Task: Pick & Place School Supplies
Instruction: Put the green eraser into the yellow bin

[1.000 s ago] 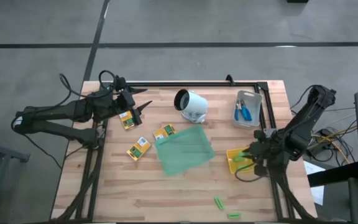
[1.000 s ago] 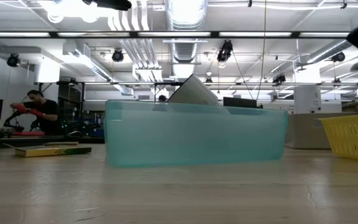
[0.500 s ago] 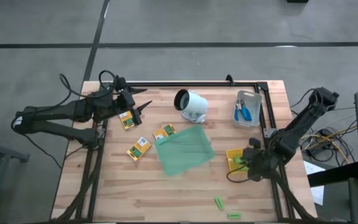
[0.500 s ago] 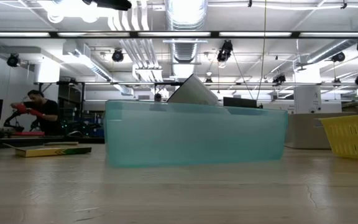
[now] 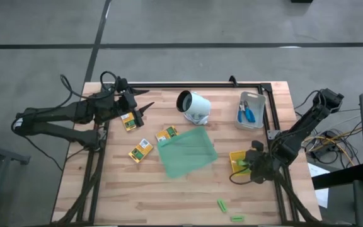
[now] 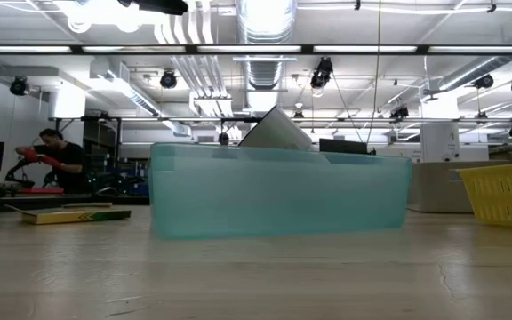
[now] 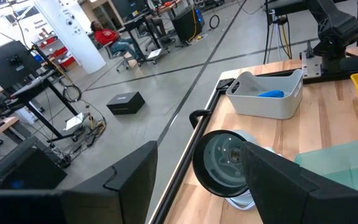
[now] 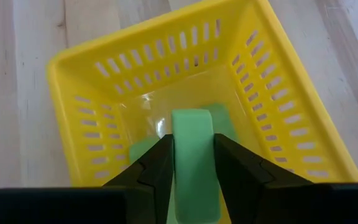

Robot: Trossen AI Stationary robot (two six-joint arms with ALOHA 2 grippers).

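Three printed packets [image 5: 140,150] lie flat left; green blocks [image 5: 222,204] near the front edge.

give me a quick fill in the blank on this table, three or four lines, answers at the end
1. The right gripper holds a light-green block over the ____ basket.
2. The blue-handled tools lie in a ____ bin.
3. There are ____ yellow-and-green packets on the table.
4. The left gripper is beside the packet nearest the table's ____ edge.

Answers: yellow; white; three; far
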